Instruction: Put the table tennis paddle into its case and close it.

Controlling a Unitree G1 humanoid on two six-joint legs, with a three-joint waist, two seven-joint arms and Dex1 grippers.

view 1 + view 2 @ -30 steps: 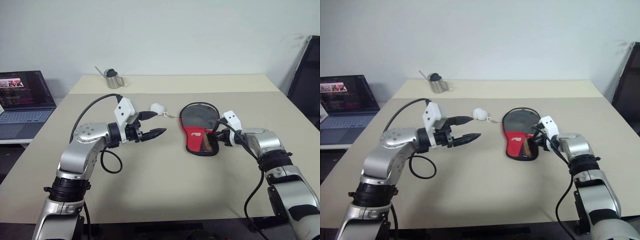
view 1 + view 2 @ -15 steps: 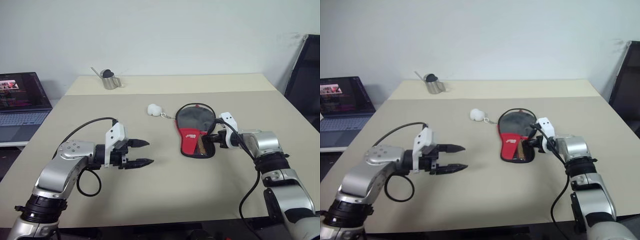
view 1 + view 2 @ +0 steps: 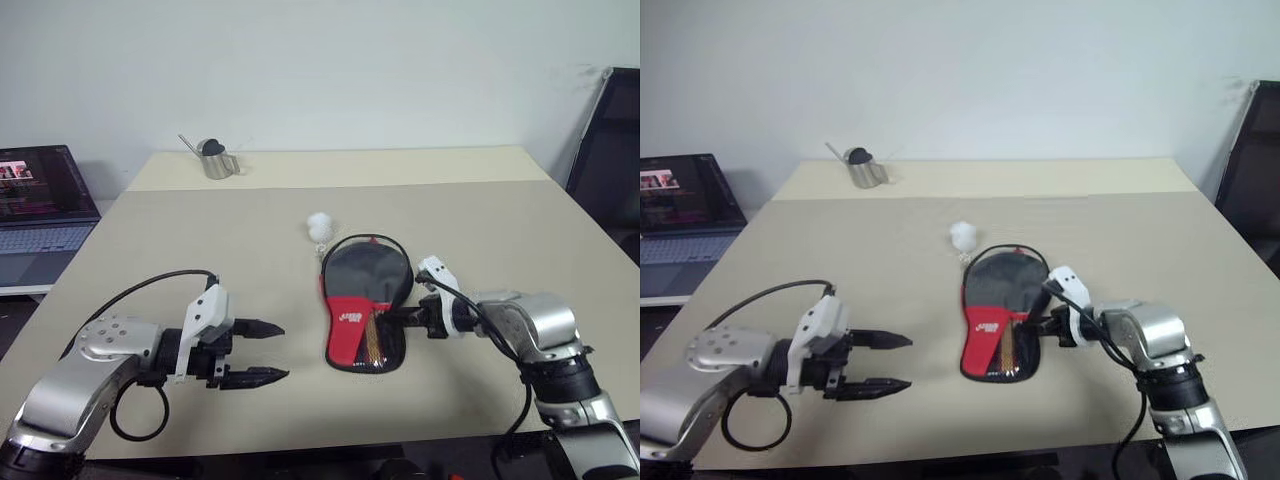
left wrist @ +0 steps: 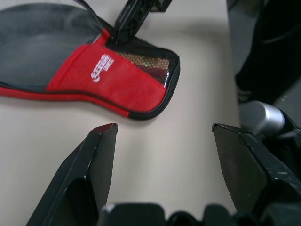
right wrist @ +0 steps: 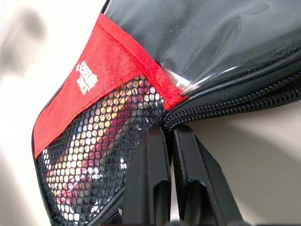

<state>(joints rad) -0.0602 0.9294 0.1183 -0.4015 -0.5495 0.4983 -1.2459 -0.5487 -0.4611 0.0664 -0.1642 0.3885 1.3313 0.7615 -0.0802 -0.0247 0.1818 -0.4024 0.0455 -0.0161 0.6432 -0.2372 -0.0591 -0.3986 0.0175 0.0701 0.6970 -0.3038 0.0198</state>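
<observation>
**Right claw pinching case edge, left claw spread**

The case (image 3: pixel 361 312) lies flat mid-surface (image 3: pixel 200 240), red narrow end toward 6 o'clock, white charm (image 3: pixel 319 225) at its 11 o'clock. Right claw (image 3: pixel 397 317), fingers pressed together, nips the zip edge beside the mesh pocket (image 5: pixel 94 155). Left claw (image 3: pixel 268 351) spread, empty, at the case's 8 o'clock, apart from it.

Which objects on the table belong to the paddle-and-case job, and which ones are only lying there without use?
Belongs to the job:
- case, with paddle handle behind its mesh pocket
- white fluffy charm
- right end effector, shut at the zip edge

Lying about:
- metal cup
- laptop
</observation>
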